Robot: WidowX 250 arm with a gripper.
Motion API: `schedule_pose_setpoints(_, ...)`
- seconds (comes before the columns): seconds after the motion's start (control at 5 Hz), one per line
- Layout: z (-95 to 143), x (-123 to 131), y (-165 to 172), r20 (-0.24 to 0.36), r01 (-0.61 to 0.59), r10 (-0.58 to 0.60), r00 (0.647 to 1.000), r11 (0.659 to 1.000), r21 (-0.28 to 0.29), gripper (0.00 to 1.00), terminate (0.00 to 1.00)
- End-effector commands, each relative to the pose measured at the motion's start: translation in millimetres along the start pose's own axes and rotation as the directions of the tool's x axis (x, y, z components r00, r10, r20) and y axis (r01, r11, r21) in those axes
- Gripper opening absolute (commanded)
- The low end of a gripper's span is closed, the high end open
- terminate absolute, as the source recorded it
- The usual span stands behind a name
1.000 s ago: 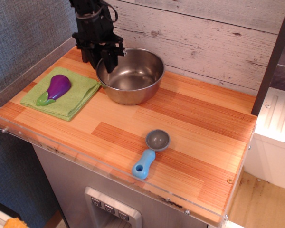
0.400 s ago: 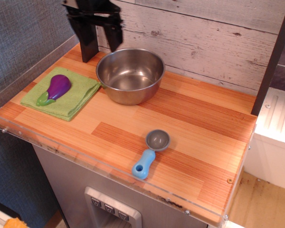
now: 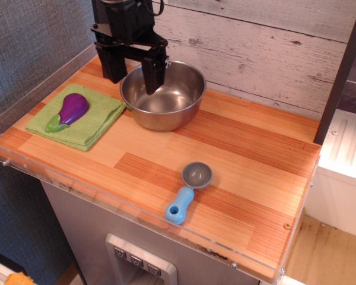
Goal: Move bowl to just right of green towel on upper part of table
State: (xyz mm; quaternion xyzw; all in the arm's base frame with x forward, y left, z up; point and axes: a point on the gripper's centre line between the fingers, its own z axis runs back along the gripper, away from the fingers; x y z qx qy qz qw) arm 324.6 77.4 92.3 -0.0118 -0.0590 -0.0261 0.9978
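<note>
The stainless-steel mixing bowl point(image 3: 164, 95) sits upright on the upper, far part of the table point(image 3: 237, 160), close to the whitewashed plank wall point(image 3: 267, 47). Its left rim lies just beside the right corner of the green towel point(image 3: 95, 122), so near that touching or a hair apart cannot be told from this angle. The inside of the bowl is bare metal, with one dark finger reflected in it.

The black claw point(image 3: 132, 65) hangs over the bowl's left rim with its jaws spread wide. One finger point(image 3: 153, 72) hangs above the bowl, near its left wall, while the other finger point(image 3: 111, 64) stands outside the rim, over the table between the bowl and the wall corner. The rim lies below the two fingers, and neither visibly presses on it.

The lime-green towel lies flat and folded at the left side of the table, turned at an angle to the table edge. A purple toy eggplant point(image 3: 71, 110) with a green stem rests on top of it, stem pointing toward the near left.

Well apart from the bowl, toward the near edge, a small grey scoop with a blue handle point(image 3: 188, 191) lies on the wood planks, handle pointing at the clear acrylic edge strip point(image 3: 107, 205).
</note>
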Motion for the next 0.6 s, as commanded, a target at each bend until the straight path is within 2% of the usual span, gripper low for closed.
schedule_pose_setpoints(0.0,16.9,-5.9,-0.1,0.022,0.039,-0.039,0.999,0.999,0.017,1.00,0.00)
schedule_pose_setpoints(0.2,16.9,-5.9,-0.1,0.022,0.039,-0.039,0.999,0.999,0.017,1.00,0.00)
schedule_pose_setpoints(0.4,16.9,-5.9,-0.1,0.022,0.039,-0.039,0.999,0.999,0.017,1.00,1.00)
